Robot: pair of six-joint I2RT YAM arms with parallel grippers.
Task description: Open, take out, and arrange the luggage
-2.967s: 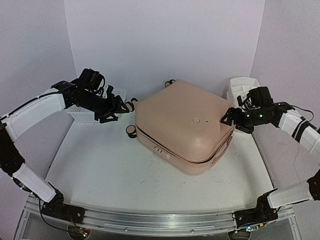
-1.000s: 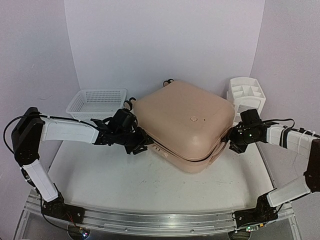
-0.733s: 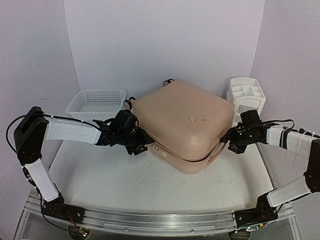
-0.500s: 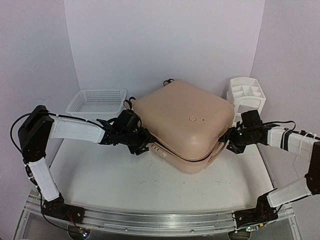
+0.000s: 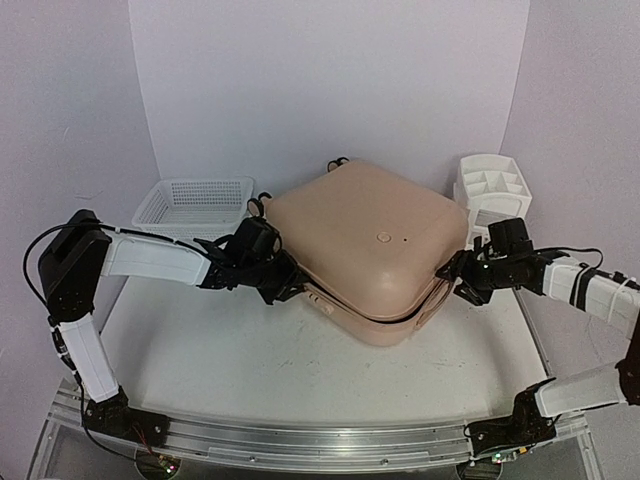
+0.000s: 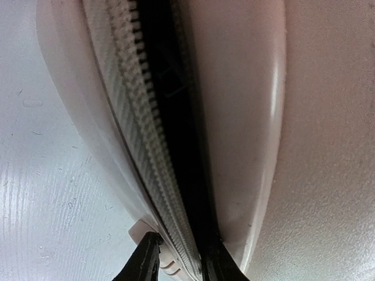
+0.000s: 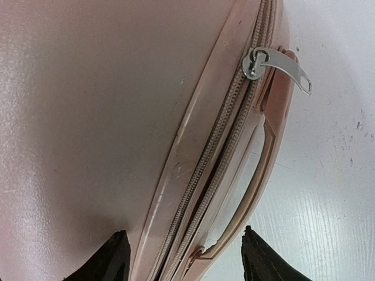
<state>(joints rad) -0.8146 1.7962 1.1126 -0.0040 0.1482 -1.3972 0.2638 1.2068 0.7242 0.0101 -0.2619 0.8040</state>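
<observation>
The peach-pink luggage (image 5: 365, 250) lies flat in the middle of the table, its zip undone and the lid lifted a crack. My left gripper (image 5: 290, 288) is at its left seam. In the left wrist view, one finger (image 6: 143, 260) lies outside the lower shell and the other sits in the dark gap, so the gripper (image 6: 181, 263) is shut on the zip rim (image 6: 140, 134). My right gripper (image 5: 452, 275) is at the right side. It stands open (image 7: 187, 254), straddling the seam and the side handle (image 7: 258, 175). A metal zip pull (image 7: 275, 64) sticks out beyond.
A white mesh basket (image 5: 195, 205) stands at the back left. At the back right, just behind my right arm, is a white drawer organizer (image 5: 492, 185). Caster wheels (image 5: 262, 207) poke out at the suitcase's far left edge. The walls stand close on both sides.
My left jaws have narrowed onto the zip rim at the left seam. My right gripper has slid a little away from the suitcase and its jaws have widened.
</observation>
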